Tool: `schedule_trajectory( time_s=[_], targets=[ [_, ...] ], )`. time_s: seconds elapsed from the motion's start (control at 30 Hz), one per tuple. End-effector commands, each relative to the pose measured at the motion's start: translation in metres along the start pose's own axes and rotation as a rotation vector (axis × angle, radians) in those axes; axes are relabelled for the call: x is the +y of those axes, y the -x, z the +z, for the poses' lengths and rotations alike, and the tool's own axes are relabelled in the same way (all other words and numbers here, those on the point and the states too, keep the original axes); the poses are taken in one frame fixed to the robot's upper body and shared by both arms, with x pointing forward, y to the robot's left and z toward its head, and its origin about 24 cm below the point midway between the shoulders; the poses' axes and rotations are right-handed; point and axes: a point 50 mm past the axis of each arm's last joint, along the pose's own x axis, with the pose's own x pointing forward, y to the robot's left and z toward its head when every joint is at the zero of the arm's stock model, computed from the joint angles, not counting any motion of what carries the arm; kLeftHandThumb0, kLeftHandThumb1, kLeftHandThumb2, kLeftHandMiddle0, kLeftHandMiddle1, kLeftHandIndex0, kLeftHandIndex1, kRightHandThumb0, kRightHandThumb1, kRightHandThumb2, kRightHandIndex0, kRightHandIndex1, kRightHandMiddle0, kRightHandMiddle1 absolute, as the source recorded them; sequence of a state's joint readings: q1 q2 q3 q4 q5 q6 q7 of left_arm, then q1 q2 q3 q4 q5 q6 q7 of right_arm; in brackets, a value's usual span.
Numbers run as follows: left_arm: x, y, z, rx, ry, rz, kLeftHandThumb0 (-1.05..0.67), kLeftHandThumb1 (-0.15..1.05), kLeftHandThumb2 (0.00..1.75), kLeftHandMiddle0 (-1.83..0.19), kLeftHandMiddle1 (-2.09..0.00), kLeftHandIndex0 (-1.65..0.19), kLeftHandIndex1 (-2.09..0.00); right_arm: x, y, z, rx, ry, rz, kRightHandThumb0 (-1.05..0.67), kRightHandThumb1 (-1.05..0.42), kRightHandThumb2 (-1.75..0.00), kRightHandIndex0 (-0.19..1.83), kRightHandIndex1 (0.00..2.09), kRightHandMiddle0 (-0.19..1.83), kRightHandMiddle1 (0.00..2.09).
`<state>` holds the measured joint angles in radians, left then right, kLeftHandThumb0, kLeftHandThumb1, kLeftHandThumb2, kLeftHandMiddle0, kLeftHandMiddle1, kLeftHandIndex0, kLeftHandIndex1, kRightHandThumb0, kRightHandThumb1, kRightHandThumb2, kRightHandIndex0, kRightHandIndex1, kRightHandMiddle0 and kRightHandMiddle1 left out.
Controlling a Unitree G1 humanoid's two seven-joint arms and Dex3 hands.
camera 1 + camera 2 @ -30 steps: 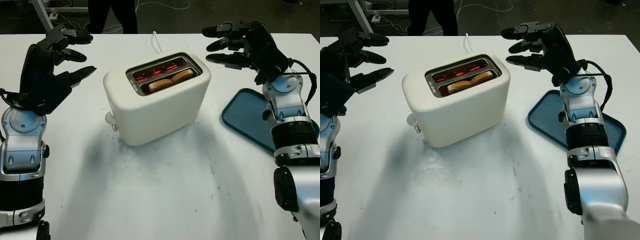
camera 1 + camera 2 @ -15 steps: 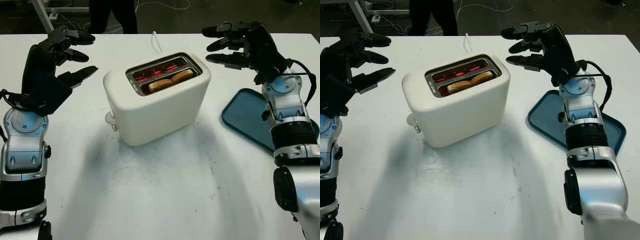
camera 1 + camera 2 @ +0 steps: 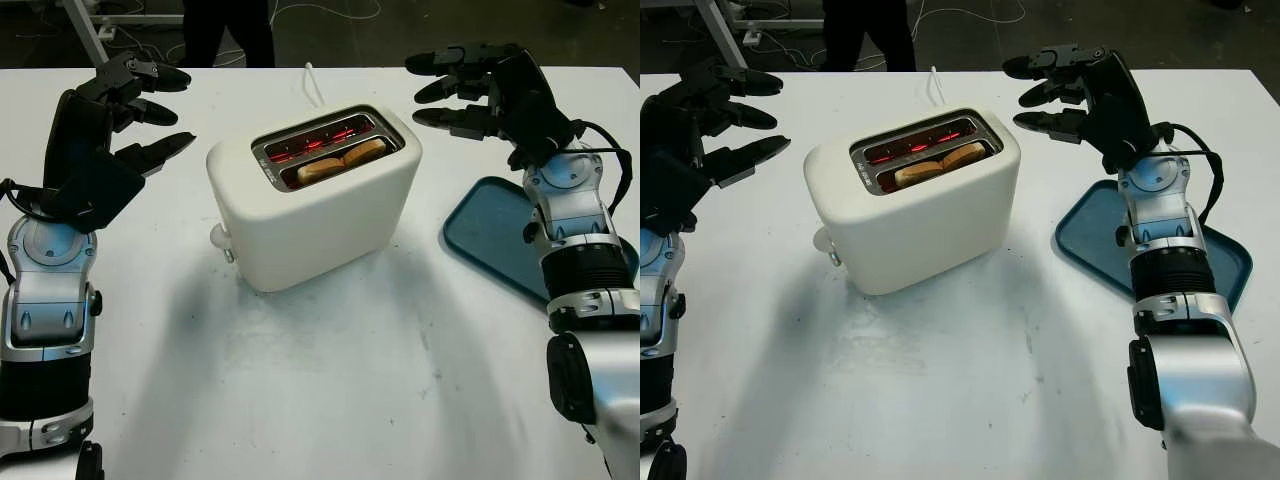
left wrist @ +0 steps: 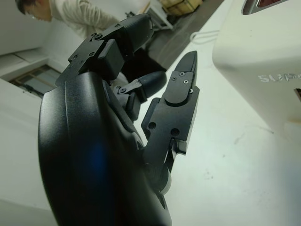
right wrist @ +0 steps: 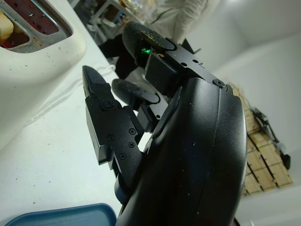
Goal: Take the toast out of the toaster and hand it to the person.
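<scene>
Both black three-fingered hands hover open above the white table (image 3: pixel 330 380), holding nothing: the left hand (image 3: pixel 110 120) left of the glossy cream rounded toaster (image 3: pixel 315 195), the right hand (image 3: pixel 490 85) beyond its right end. The browned toast slice (image 3: pixel 340 160) sits in the near slot, elements glowing red behind. A dark blue plastic tray (image 3: pixel 490 235) lies right. Nothing has shifted from a moment ago.

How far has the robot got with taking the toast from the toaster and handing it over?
Done: nothing yet. The browned toast slice sits in the cream two-slot toaster, elements glowing red. In hand: nothing; the left hand and right hand hover open either side. Left: grasp, lift, hand to the person.
</scene>
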<state>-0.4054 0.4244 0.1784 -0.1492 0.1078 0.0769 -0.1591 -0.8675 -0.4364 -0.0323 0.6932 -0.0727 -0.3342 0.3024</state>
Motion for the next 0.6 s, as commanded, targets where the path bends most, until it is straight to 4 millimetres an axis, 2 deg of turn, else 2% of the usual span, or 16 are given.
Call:
schedule_trajectory(
  time_s=[0.0, 0.3, 0.57],
  targets=[
    [0.001, -0.0014, 0.0026, -0.022, -0.001, -0.006, -0.11, 0.88, 0.01, -0.48, -1.14, -0.51, -0.8, -0.0012, 0.0004, 0.0016, -0.019, -0.005, -0.012, 0.03, -0.79, 0.0, 0.74, 0.76, 0.99, 0.04],
    [0.0007, -0.0003, 0.0008, -0.022, 0.031, -0.013, -0.05, 0.89, 0.02, -0.51, -1.16, -0.54, -0.82, -0.0002, 0.0011, 0.0019, -0.023, 0.004, -0.013, 0.04, -0.8, 0.0, 0.72, 0.76, 1.0, 0.04],
    [0.0018, 0.002, -0.0012, 0.007, 0.03, 0.0, -0.08, 0.89, 0.02, -0.5, -1.15, -0.52, -0.8, 0.0002, 0.0017, 0.0002, -0.028, -0.004, -0.013, 0.03, -0.79, 0.0, 0.73, 0.75, 1.0, 0.03]
  ],
)
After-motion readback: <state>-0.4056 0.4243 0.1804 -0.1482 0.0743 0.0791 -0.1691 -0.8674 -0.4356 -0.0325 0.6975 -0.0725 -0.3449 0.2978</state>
